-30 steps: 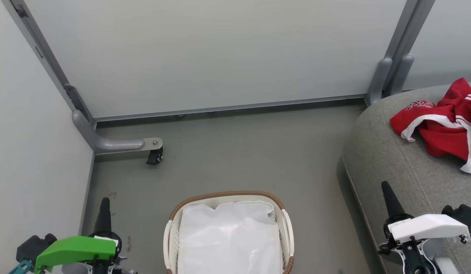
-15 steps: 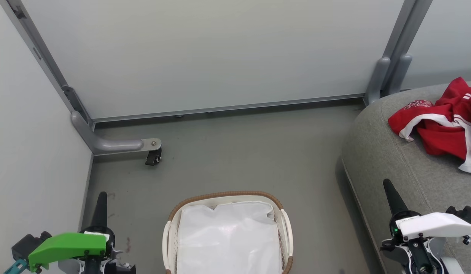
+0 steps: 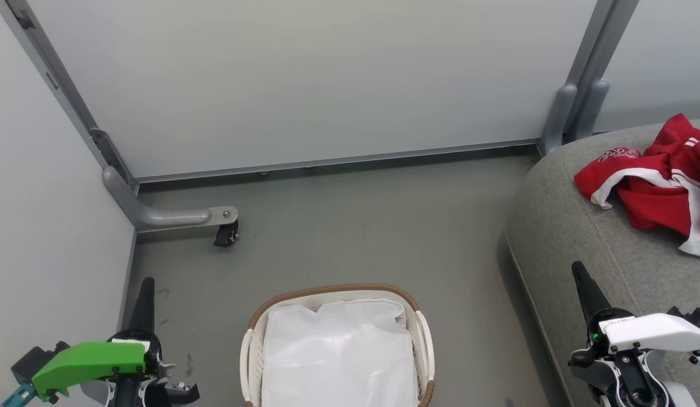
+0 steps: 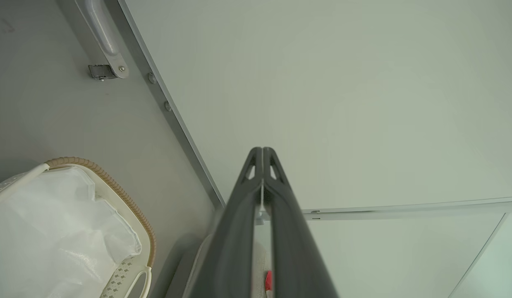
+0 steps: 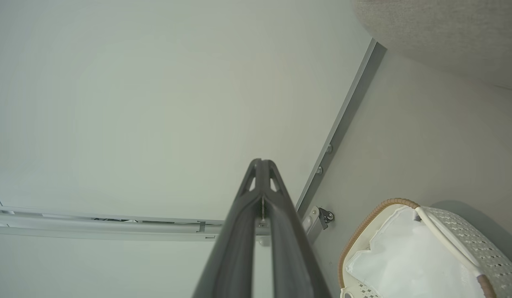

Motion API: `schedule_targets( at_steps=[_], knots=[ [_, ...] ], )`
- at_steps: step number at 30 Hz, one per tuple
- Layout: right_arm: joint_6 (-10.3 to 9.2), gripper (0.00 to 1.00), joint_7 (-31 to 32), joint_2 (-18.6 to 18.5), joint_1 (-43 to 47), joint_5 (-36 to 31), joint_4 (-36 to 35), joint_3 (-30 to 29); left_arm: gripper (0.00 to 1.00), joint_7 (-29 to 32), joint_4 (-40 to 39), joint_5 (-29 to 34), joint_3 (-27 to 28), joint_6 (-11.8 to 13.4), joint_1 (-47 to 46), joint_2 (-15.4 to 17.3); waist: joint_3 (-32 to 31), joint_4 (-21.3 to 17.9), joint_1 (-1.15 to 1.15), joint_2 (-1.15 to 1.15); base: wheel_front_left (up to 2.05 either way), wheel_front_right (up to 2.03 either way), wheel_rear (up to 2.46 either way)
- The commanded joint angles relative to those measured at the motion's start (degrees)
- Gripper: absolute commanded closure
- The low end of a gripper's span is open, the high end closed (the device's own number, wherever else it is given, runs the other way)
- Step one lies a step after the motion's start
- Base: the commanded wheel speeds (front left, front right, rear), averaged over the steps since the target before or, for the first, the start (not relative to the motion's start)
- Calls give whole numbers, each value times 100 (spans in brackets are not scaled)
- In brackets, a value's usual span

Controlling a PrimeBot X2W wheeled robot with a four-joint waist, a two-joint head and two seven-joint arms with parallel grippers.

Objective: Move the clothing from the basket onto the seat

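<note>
Low on the left of the head view, the left claw (image 3: 147, 282) points up with its two dark fingers pressed together, gripping nothing. The right claw (image 3: 579, 270), low on the right, is likewise closed and empty. On the floor (image 3: 355, 226) between the two claws stands the basket (image 3: 327, 290), its white liner (image 3: 338, 350) showing inside. Beyond the right claw and off to its right, the clothing (image 3: 655, 192), red with white trim, lies crumpled on the seat (image 3: 582, 237); that claw is seen against the seat's near part.

Through the left wrist view, the left claw (image 4: 262, 151) has its fingertips meeting in front of a pale wall panel (image 4: 343, 103). The basket (image 4: 115, 186) lies below and left of the tips, well apart.

Through the right wrist view, the right claw (image 5: 261, 162) is closed tip to tip, with nothing between the fingers. The basket (image 5: 376, 215) sits below and right of the tips, and the seat (image 5: 438, 37) fills the corner above and right of them.
</note>
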Motion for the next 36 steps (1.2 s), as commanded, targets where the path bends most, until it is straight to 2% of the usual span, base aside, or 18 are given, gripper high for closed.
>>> schedule_targets(
  at_steps=[1, 27, 36],
  knots=[
    [-3, 100, 42, -35, -81, 134, -50, -32, 100, 41, -47, -112, 30, -27, -114, 30, 0, -3, 0, 0, 0, 0, 0],
    [-4, 100, 315, -44, -84, 1219, -142, -136, 100, 321, -123, -1054, 194, -87, -191, 35, -7, -64, 0, 0, 0, 0, 0],
    [-4, 100, 313, -44, -82, 1207, -140, -133, 100, 318, -121, -1047, 190, -83, -190, 35, -7, -64, 0, 0, 0, 0, 0]
  ],
)
